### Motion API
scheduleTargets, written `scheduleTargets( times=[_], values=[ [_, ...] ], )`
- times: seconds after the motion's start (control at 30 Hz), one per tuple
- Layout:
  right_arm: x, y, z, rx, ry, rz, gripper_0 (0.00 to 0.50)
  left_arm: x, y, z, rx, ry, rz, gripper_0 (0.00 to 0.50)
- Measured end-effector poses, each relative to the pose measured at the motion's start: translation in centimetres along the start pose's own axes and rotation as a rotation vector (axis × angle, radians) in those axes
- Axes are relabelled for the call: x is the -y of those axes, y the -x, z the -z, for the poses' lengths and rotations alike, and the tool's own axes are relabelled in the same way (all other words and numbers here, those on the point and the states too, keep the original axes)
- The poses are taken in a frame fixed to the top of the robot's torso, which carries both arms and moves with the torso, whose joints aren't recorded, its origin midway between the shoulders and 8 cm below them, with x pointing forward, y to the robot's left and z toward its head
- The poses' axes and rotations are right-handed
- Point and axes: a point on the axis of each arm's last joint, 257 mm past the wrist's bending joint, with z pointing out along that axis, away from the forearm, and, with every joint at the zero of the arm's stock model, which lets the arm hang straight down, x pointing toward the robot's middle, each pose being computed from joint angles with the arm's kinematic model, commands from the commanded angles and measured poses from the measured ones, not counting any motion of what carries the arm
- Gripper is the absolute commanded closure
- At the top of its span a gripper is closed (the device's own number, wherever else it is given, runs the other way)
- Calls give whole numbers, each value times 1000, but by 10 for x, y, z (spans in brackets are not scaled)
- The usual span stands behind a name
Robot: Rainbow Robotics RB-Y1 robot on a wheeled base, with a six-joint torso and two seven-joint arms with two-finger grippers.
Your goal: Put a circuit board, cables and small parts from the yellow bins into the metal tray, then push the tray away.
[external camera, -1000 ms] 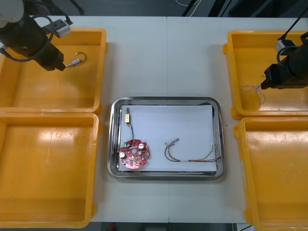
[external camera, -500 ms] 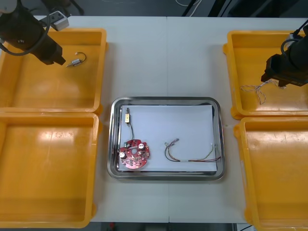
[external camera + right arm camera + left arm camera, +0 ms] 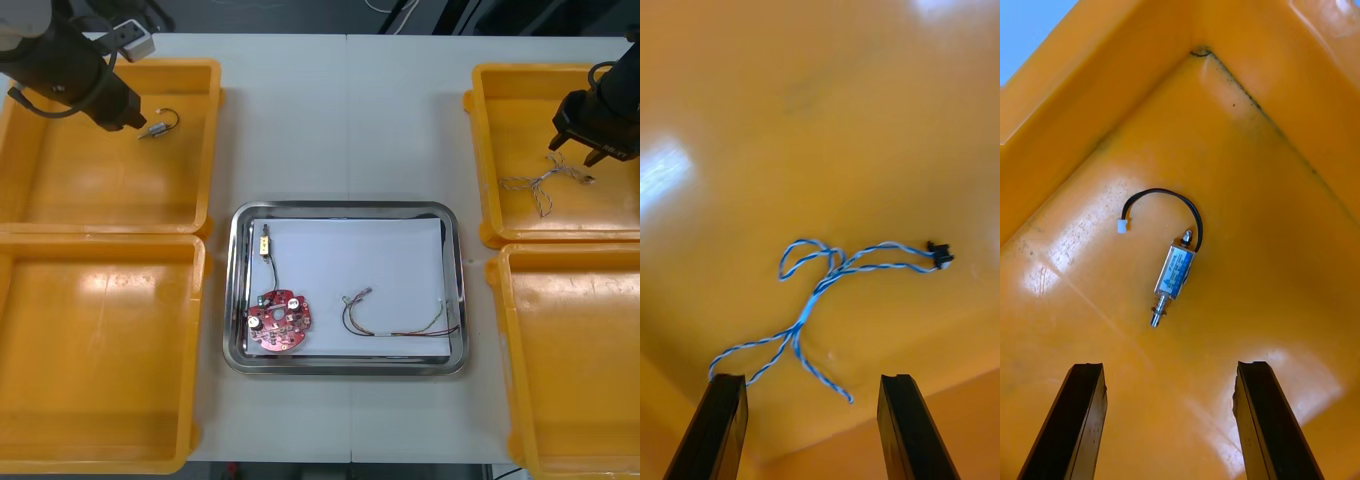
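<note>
Cable and small part still lay loose while the right hand and left hand hovered nearby, both spread open and empty; both grabs likely needed retrying

I am not finding any words, numbers or signs that I can read. I am looking at the small metal part lying in the yellow bin. It is wearing a blue label on its side, but the print on it is too tiny for me to make out. I am also looking at the red circuit board in the metal tray, and nothing on it is showing big enough to read.
</note>
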Motion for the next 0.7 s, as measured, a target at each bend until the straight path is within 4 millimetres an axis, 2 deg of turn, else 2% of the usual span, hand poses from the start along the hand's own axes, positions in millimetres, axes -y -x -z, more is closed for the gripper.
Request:
scheduleTargets(
  times=[0.1, 0.23, 0.3, 0.4, 0.57, 0.7],
  values=[
    [3, 3, -6, 5, -17, -62, 0, 4, 4, -4, 10, -2, -1, 0],
    [0, 2, -11, 13, -19, -200, 0, 10, 8, -10, 20, -12, 1, 0],
    [-3, 1, -13, 14, -19, -216, 0, 12, 12, -13, 31, -12, 1, 0],
    [-7, 0, -16, 18, -19, -223, 0, 11, 16, -17, 52, -3, 8, 0],
    [-13, -3, -22, 23, -16, -423, 0, 8, 19, -30, 84, 14, 41, 0],
    [-13, -7, -33, 18, -17, -441, 0, 11, 22, -40, 103, 17, 59, 0]
  ],
)
